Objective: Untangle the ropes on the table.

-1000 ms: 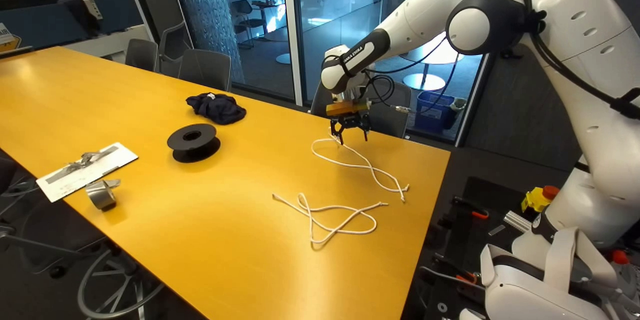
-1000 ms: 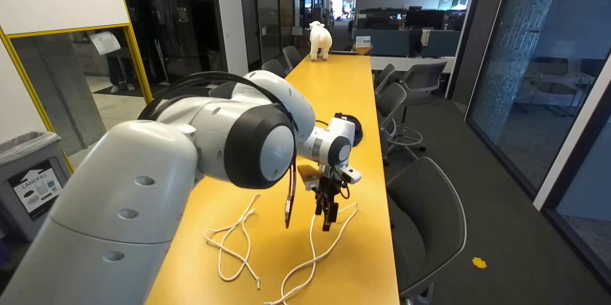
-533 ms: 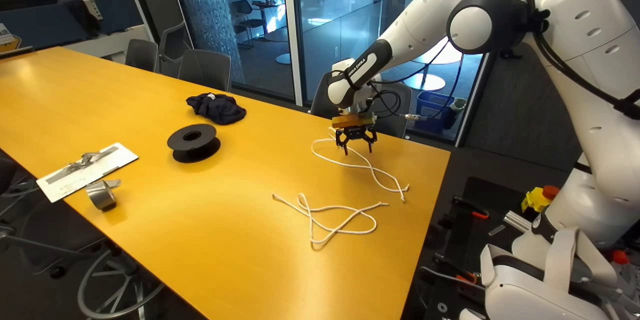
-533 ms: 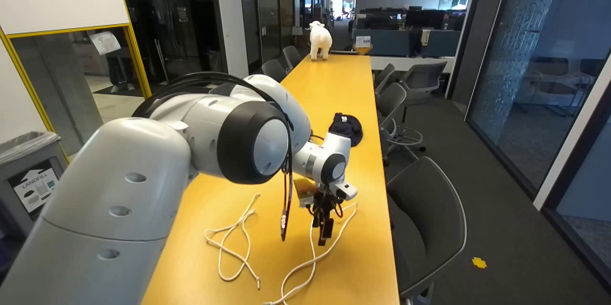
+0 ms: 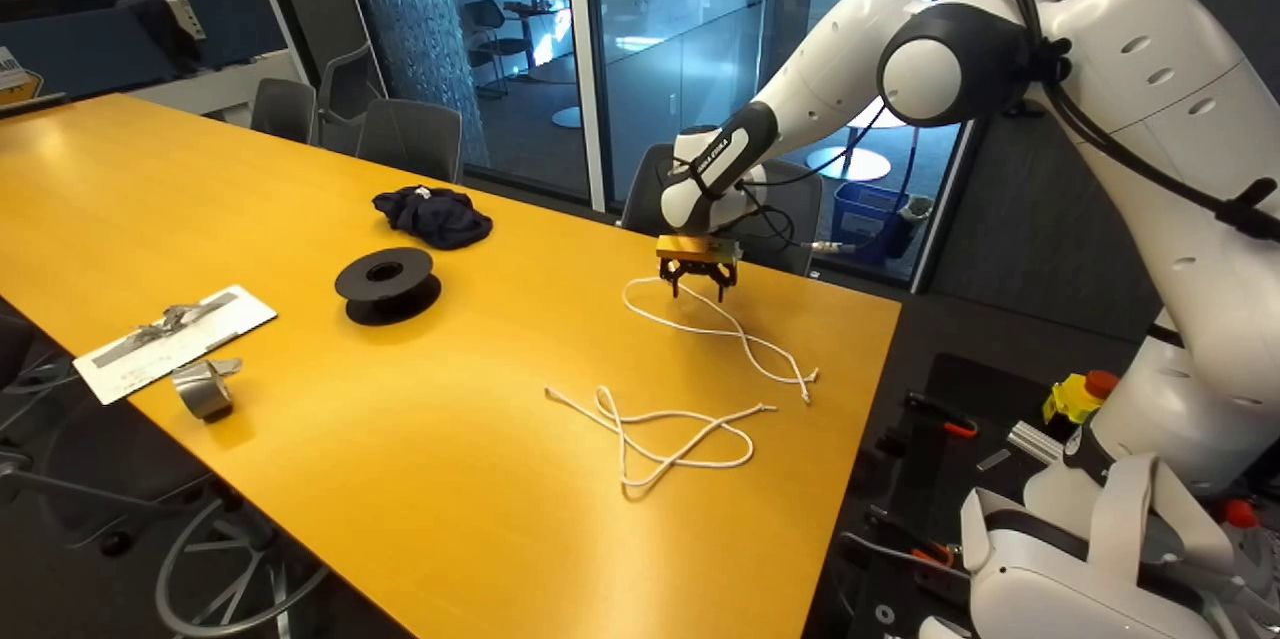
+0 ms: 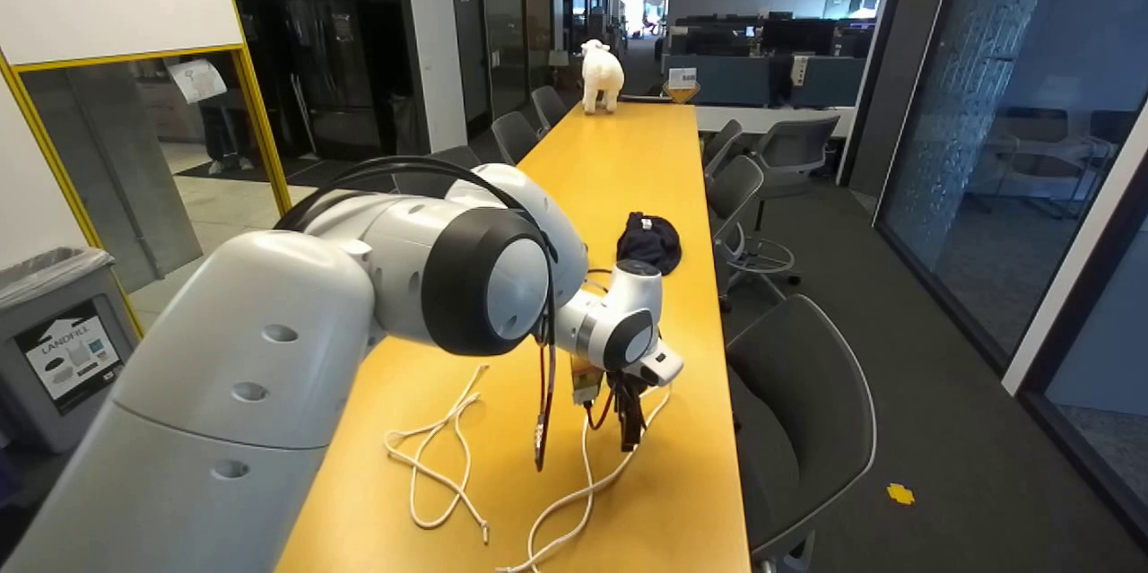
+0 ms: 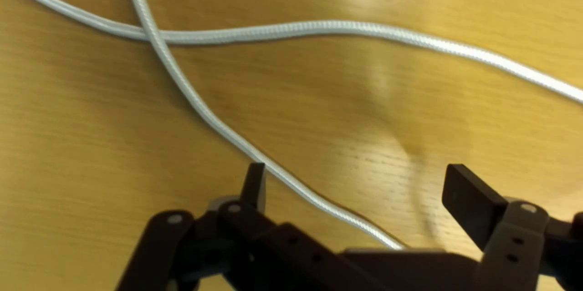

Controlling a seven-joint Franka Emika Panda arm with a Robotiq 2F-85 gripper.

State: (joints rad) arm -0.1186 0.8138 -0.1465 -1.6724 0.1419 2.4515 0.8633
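1. Gripper (image 7: 356, 168): fingers (image 7: 471, 204) spread apart, over the table (image 5: 450, 479).
2. Far rope (image 7: 296, 185): crosses itself; in the wrist view, one strand spans the gap between fingers, contact unclear.
3. Near rope (image 5: 673, 460): looped, well apart from the gripper in an exterior view.

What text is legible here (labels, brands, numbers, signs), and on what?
"LANDFILL": label on the grey bin.
"EMIKA": robot arm; the word before it is blurred.
Too small or blurred to read: the white sign at the far end of the table; any marks on the white patch of the dark cloth.
No numbers legible.
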